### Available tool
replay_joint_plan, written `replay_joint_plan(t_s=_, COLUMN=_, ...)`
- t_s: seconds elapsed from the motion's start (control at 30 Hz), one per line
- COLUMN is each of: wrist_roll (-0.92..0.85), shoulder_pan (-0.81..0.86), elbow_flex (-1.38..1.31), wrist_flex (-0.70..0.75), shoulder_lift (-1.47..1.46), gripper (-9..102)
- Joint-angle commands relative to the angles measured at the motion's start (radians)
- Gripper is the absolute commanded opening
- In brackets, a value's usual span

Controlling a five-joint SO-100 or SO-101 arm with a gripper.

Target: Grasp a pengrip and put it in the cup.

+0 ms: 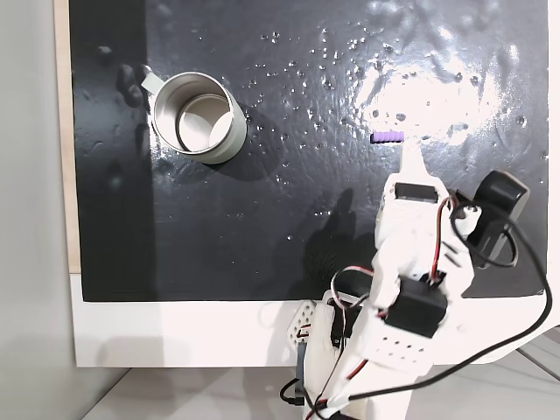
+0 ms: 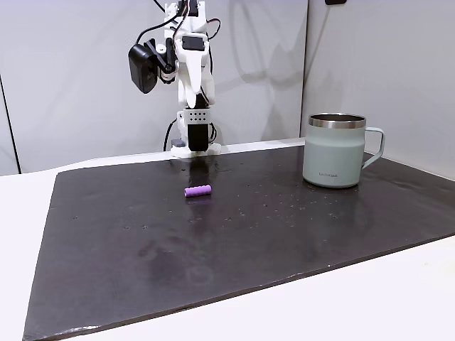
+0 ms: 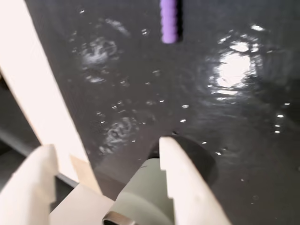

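1. In a fixed view from above, the small purple ribbed pengrip (image 1: 387, 137) lies right of centre on the black bench (image 1: 289, 219), free to grasp; the silvery metal cup (image 1: 198, 116) stands upper left, well apart.
2. In a fixed view from the side, the white end effector (image 2: 193, 91) hangs high behind the pengrip (image 2: 197, 190).
3. In the wrist view, the end effector (image 3: 105, 152) is spread wide and empty, with the pengrip (image 3: 169, 21) at top centre.

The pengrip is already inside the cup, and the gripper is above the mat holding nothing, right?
No. The pengrip lies on the black mat, well apart from the cup, as a fixed view shows. The gripper does hold nothing.
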Motion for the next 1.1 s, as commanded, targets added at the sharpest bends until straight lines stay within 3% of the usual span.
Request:
replay_joint_plan(t_s=0.0, wrist_roll=-0.028, shoulder_pan=0.041, elbow_flex=-0.144, wrist_flex=0.057, shoulder_lift=-0.129, gripper=25)
replay_joint_plan(t_s=0.5, wrist_roll=-0.144, shoulder_pan=0.029, elbow_flex=-0.522, wrist_flex=0.163, shoulder_lift=-0.652, gripper=25)
replay_joint_plan(t_s=1.07, wrist_roll=-0.239, shoulder_pan=0.014, elbow_flex=-0.555, wrist_flex=0.023, shoulder_lift=-0.948, gripper=25)
